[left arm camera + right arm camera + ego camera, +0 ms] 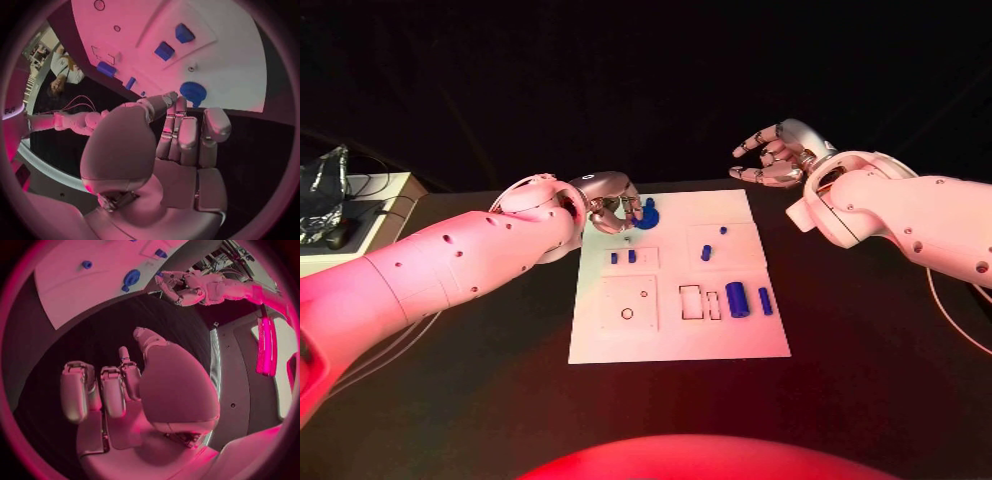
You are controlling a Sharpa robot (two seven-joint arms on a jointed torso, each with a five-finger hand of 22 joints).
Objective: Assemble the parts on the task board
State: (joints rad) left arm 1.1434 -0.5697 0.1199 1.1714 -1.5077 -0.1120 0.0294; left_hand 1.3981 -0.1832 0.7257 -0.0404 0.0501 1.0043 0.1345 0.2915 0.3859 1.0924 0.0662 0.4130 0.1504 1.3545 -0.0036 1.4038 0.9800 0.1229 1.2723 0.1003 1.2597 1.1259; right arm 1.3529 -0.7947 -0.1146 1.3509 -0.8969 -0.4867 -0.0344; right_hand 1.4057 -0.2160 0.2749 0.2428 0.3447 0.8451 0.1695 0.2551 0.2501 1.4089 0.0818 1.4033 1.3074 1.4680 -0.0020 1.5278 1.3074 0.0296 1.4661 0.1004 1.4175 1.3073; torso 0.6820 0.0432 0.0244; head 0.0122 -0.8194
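The task board (678, 335) (no legible writing) lies beside the left hand (606, 203).

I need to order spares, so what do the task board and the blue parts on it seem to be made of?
The task board looks like matte white plastic, possibly painted: flat, even, no glare, with shallow outlined recesses. The blue parts look like smooth moulded or printed plastic: uniform colour, soft sheen. Neither can be confirmed by sight alone.

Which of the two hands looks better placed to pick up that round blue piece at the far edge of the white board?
The left. The left hand hovers right beside the round blue part at the board's far edge. The right hand is raised beyond the board's far corner, holding nothing.
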